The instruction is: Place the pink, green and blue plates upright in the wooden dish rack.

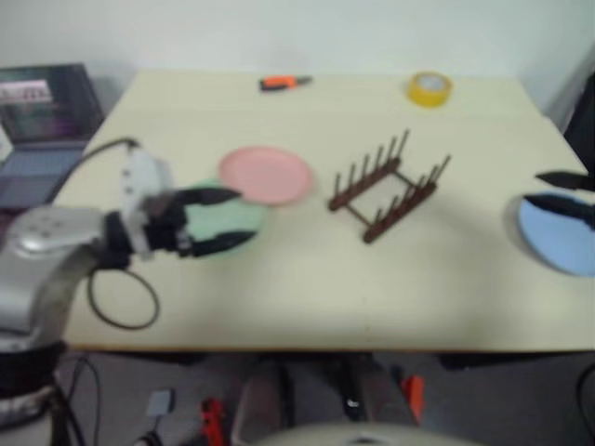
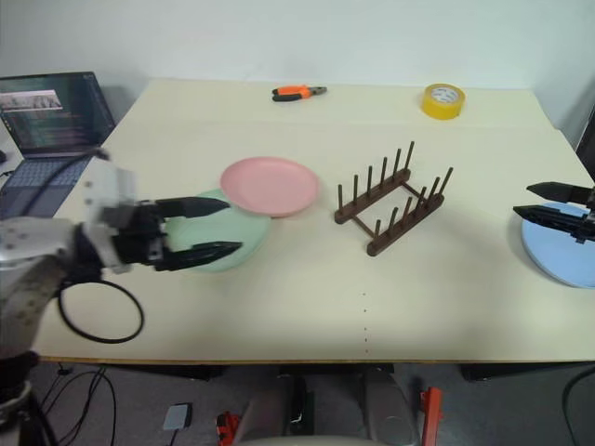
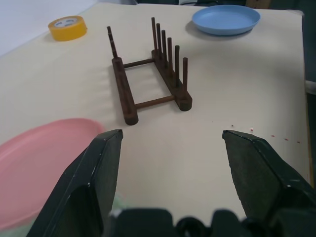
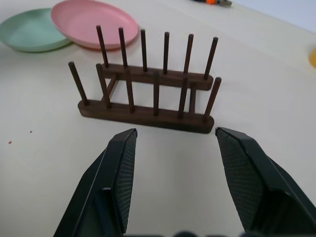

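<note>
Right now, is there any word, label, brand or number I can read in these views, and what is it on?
None can be read.
Laptop screen: lines of coloured text, too small to read.
Yellow tape roll: no print can be made out.
Pink plate, green plate, blue plate, wooden dish rack: plain, unmarked.

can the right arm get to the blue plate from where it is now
Probably yes. The right gripper hangs open just above the blue plate, which lies flat at the table's right edge with nothing between them.
</note>
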Motion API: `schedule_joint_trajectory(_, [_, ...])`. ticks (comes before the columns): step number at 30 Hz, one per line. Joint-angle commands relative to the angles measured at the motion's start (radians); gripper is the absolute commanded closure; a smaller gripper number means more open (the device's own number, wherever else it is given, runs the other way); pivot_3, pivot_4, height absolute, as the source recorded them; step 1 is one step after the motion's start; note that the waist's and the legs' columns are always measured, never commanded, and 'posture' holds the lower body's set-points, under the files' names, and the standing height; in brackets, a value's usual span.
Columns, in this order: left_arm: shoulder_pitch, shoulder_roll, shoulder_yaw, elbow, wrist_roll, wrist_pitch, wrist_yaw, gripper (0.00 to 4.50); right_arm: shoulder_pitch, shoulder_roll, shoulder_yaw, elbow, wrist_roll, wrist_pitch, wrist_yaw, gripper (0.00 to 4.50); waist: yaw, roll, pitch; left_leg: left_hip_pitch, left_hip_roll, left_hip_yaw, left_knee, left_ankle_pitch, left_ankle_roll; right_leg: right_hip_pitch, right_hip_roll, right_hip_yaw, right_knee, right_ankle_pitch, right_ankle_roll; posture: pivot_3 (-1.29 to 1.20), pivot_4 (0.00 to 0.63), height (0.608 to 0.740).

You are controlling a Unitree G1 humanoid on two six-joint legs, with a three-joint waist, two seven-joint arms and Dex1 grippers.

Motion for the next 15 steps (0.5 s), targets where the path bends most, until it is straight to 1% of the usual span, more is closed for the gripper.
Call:
schedule_joint_trajectory(1, [-0.074, -0.048, -0.112, -0.021, 0.085, -0.005, 0.075, 0.93, 0.010, -0.013, -0.053, -0.084, 0.043, 0.031, -0.015, 1.72, -0.001, 0.000, 0.000, 0.000, 0.000, 0.000, 0.000, 0.000, 0.000, 0.000, 0.000, 0.000, 0.000, 0.000, 0.000, 0.00, 0.150, 0.740])
schedule_joint_trajectory(4, [-0.120, -0.162, -0.275, 0.005, 0.183, -0.011, 0.144, 0.93, 0.067, 0.012, -0.036, -0.192, 0.055, 0.066, -0.029, 1.72, 0.000, 0.001, -0.001, 0.000, -0.001, 0.000, 0.002, 0.000, 0.000, 0.001, 0.000, 0.001, 0.000, 0.001, 0.001, 0.00, 0.150, 0.740])
schedule_joint_trajectory(5, [-0.129, -0.193, -0.312, 0.007, 0.206, -0.014, 0.153, 0.93, 0.084, 0.021, -0.032, -0.233, 0.065, 0.082, -0.037, 1.72, -0.001, 0.000, -0.001, 0.001, -0.001, -0.001, 0.003, 0.000, 0.000, 0.004, 0.000, 0.000, -0.001, 0.001, 0.002, 0.00, 0.150, 0.740])
schedule_joint_trajectory(7, [-0.148, -0.243, -0.363, 0.026, 0.244, -0.026, 0.166, 0.93, 0.102, 0.044, -0.030, -0.308, 0.089, 0.119, -0.061, 1.72, -0.004, 0.000, 0.000, 0.000, -0.001, -0.002, 0.005, 0.000, 0.000, 0.004, 0.001, 0.000, -0.002, 0.002, 0.003, 0.00, 0.150, 0.740])
schedule_joint_trajectory(9, [-0.175, -0.314, -0.408, 0.068, 0.281, -0.024, 0.208, 0.93, 0.125, 0.070, -0.019, -0.372, 0.097, 0.143, -0.089, 1.72, -0.002, 0.000, -0.001, 0.000, -0.001, -0.003, 0.005, 0.000, 0.000, 0.004, 0.001, 0.001, -0.001, 0.002, 0.004, 0.00, 0.150, 0.740])
schedule_joint_trajectory(10, [-0.192, -0.346, -0.438, 0.099, 0.321, -0.031, 0.236, 0.93, 0.139, 0.086, -0.010, -0.405, 0.103, 0.155, -0.099, 1.72, -0.001, 0.000, -0.001, 0.000, -0.001, -0.003, 0.007, 0.000, 0.000, 0.005, 0.001, 0.000, -0.001, 0.002, 0.004, 0.00, 0.150, 0.740])
schedule_joint_trajectory(12, [-0.221, -0.384, -0.476, 0.158, 0.388, -0.045, 0.271, 0.93, 0.150, 0.108, 0.009, -0.460, 0.114, 0.183, -0.121, 1.72, 0.001, 0.000, -0.001, 0.000, -0.002, -0.005, 0.009, 0.000, 0.000, 0.006, 0.002, -0.002, -0.001, 0.002, 0.003, 0.00, 0.150, 0.740])
schedule_joint_trajectory(15, [-0.254, -0.434, -0.496, 0.234, 0.447, -0.076, 0.304, 0.93, 0.140, 0.136, 0.032, -0.520, 0.137, 0.223, -0.147, 1.72, -0.001, 0.000, -0.001, 0.000, -0.002, -0.008, 0.010, 0.000, 0.001, 0.007, 0.002, -0.001, -0.001, 0.001, -0.001, 0.00, 0.150, 0.740])
